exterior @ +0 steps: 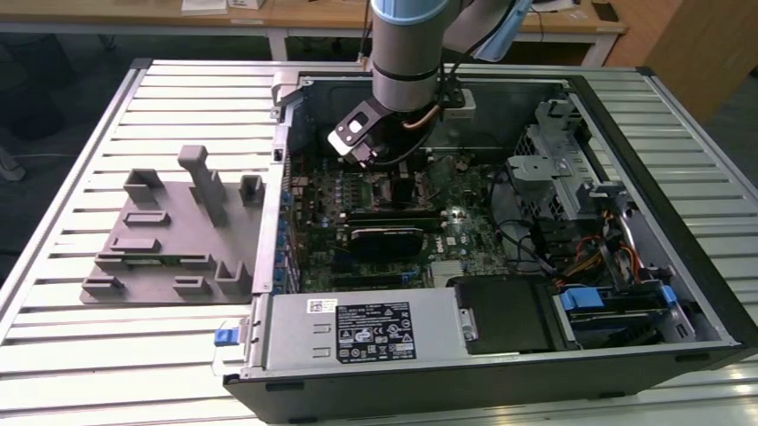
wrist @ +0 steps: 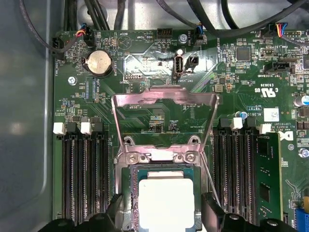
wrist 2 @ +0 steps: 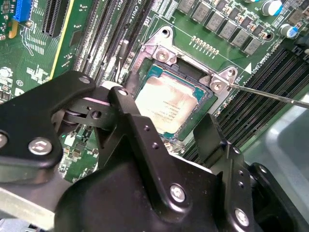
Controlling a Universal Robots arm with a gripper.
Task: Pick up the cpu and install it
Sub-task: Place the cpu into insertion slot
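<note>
Directly below the gripper (wrist: 164,217), between its fingers (wrist: 212,212), the cpu (wrist: 166,200) lies flat in the socket (wrist: 159,155). The gripper is spread, with one finger off each of two opposite cpu edges, and neither looks to touch it. Cpu is square, so no long axis to align. Load plate (wrist: 164,99) is tipped up just beyond the socket, not clamped. Lever (wrist 2: 270,94) stands free to one side. Exterior view: gripper is down inside the case (exterior: 474,390), over the board (exterior: 468,191).

Metal and plastic finishes
The cpu (wrist: 166,203) top is satin silver metal, its rim green; the load plate (wrist: 164,98) shiny bare metal; the gripper (wrist 2: 165,108) matt black; the fixture (exterior: 166,240), 9 o'clock in the exterior view, matt grey plastic.
</note>
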